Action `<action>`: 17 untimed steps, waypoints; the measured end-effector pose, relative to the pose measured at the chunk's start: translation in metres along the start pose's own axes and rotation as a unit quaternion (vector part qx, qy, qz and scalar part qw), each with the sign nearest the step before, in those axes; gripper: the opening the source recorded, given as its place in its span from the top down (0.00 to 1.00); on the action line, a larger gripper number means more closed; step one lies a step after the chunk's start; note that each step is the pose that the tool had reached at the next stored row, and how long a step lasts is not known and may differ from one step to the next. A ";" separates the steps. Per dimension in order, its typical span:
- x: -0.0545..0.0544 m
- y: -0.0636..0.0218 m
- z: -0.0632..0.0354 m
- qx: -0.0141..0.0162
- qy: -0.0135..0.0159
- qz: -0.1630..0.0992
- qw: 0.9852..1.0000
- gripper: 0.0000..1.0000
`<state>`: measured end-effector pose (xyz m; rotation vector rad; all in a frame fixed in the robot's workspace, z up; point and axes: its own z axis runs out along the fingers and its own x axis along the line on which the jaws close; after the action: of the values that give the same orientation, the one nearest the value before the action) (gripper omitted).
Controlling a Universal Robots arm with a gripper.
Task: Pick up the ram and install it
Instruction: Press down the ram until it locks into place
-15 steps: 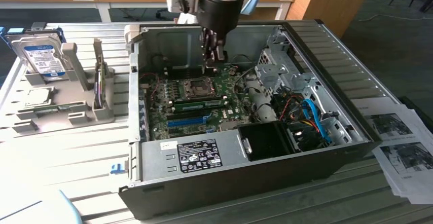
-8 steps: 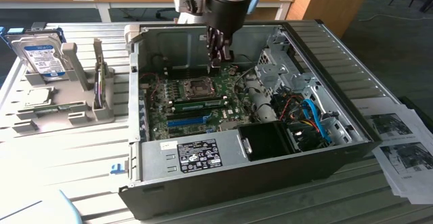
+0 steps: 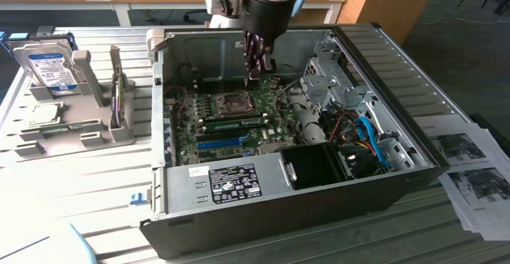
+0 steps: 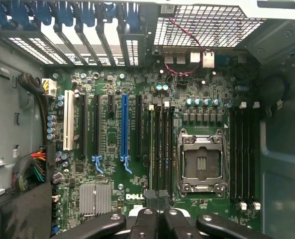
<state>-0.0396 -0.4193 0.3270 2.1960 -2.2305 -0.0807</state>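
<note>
I am holding the clenched end effector [image 3: 260, 67] empty above the motherboard [image 4: 137, 164] in the open computer case [image 3: 414, 150], with a ram stick [image 3: 233, 120] already lying in its slot beside the processor socket [image 3: 236, 102], so I judge seating needs checking.

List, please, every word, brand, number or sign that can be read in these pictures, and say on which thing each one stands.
"DELL": white letters on the green motherboard, beside the silver heatsink.
White label on the computer case: print and marks too small to read.
Blue-white label on the hard drive: too blurred to read.
Printed sheets beside the case: text unreadable.
</note>
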 end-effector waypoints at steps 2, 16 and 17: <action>0.000 0.0000 -0.0012 0.000 0.000 0.000 1.000 0.91; 0.000 0.0006 -0.0134 0.000 0.000 0.000 1.000 0.91; 0.000 0.0006 -0.0135 0.000 0.000 0.000 1.000 0.91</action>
<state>-0.0396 -0.4193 0.3405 2.1961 -2.2306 -0.0808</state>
